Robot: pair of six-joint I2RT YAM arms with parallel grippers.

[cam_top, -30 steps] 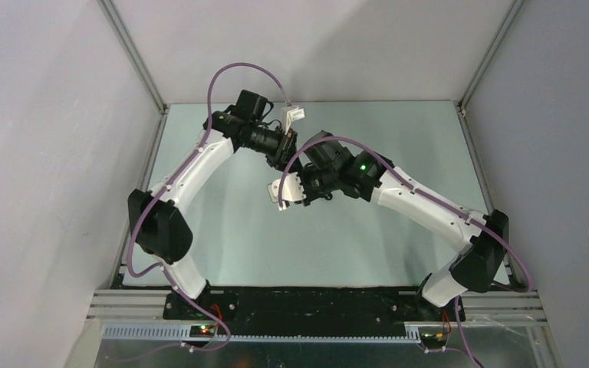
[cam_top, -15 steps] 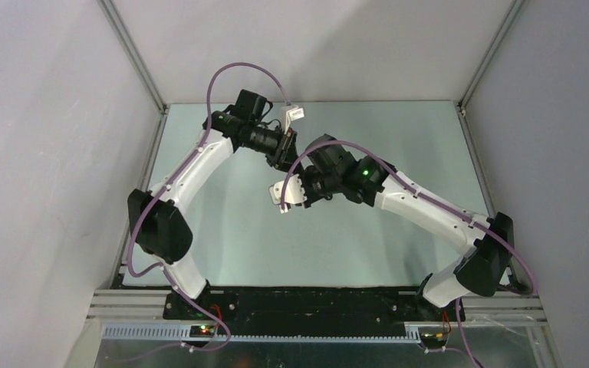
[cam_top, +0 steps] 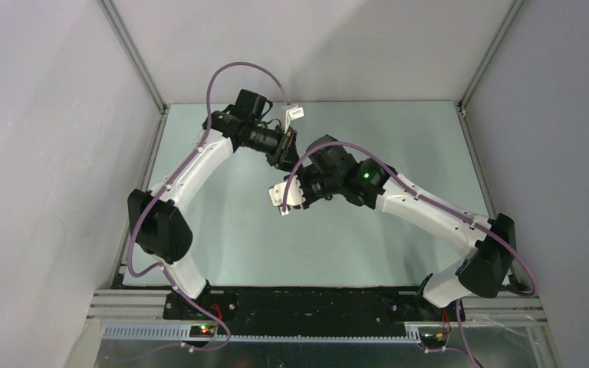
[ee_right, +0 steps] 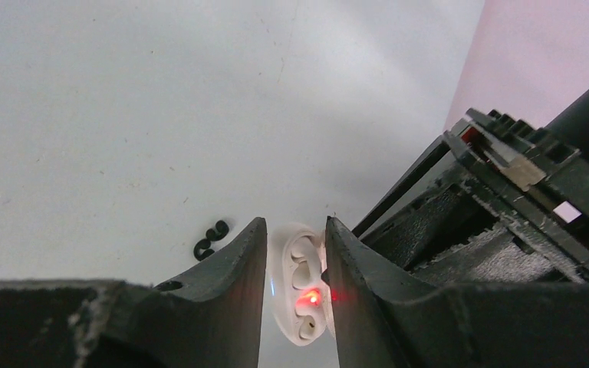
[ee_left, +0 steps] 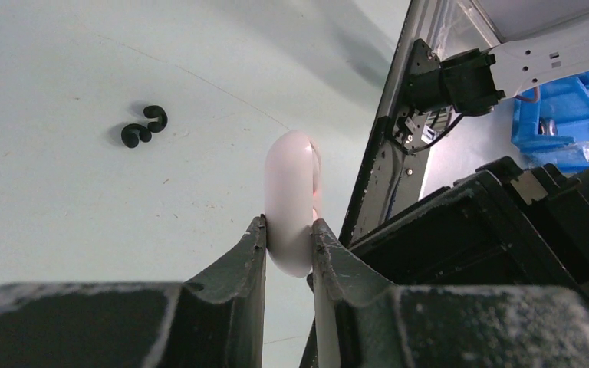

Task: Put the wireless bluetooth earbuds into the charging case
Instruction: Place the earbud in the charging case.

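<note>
— How's the overhead view?
— Bright, even and soft. My bench (cam_top: 238, 222) shows no glare, and the shadows on it are faint and diffuse.
— Left wrist?
— My left tool (ee_left: 289, 230) is dark and blurs to a grainy mass along the bottom edge. The white case (ee_left: 291, 184) it grips is nearly washed out, with a pink glow on its right rim. The black earbuds (ee_left: 143, 126) are crisp, with a small soft shadow.
— Right wrist?
— My right tool (ee_right: 295, 245) is soft up close. A red light (ee_right: 310, 297) flares in the case and smears its detail. The bench brightens toward the top, and the wall (ee_right: 537, 54) looks pink.
</note>
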